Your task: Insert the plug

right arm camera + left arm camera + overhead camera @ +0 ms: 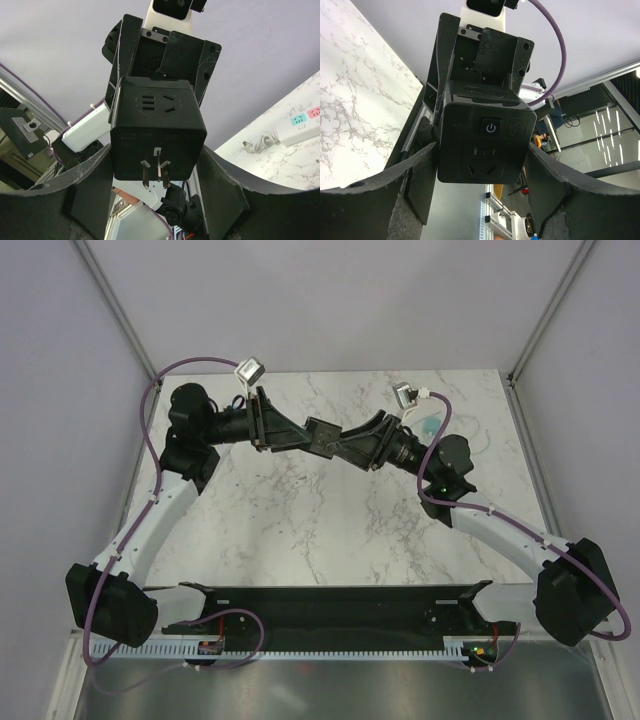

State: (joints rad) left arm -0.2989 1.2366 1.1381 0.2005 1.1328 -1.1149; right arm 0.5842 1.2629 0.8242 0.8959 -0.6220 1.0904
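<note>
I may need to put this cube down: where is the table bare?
Widest bare marble: from the held cube down to the black bar at the near edge. A narrower strip lies behind the cube. The far right is crowded with the power strip and cable.

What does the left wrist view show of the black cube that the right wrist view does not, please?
Only the left wrist view shows, on the black cube, the power button and the socket face below it. Only the right wrist view shows the metal prongs, a round socket on the adjoining face, and a white power strip lying on the marble table. Both show the cube flanked by that camera's own fingers, with the other arm's hardware behind it.
</note>
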